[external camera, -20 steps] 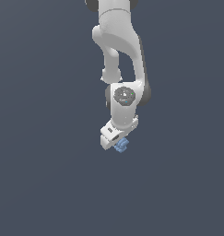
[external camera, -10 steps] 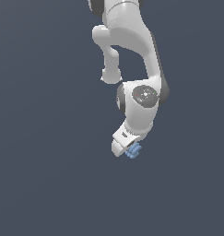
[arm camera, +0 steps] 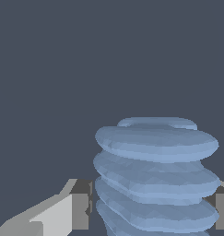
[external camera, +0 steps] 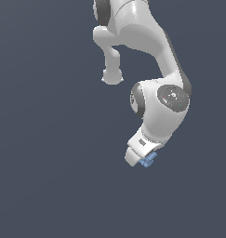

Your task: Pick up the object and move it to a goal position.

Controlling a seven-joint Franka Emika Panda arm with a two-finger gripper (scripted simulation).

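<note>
The object (external camera: pixel 148 160) is a small light-blue ridged piece, held at the tip of my white gripper (external camera: pixel 145 161) in the exterior view. The arm bends down from the top of that view, and the gripper's fingers are mostly hidden behind the hand. In the wrist view the object (arm camera: pixel 155 175) fills the lower part of the picture as a stack of blue ridges, with one grey finger (arm camera: pixel 79 205) against one side and the other finger (arm camera: pixel 221 209) against the opposite side. The gripper is shut on the object and holds it up in the air.
Only a plain dark blue-grey background shows around the arm in both views. No table edge, container or marker can be seen.
The arm has swung toward the exterior view's right and slightly down, carrying the blue object with it. The grip has not changed.
</note>
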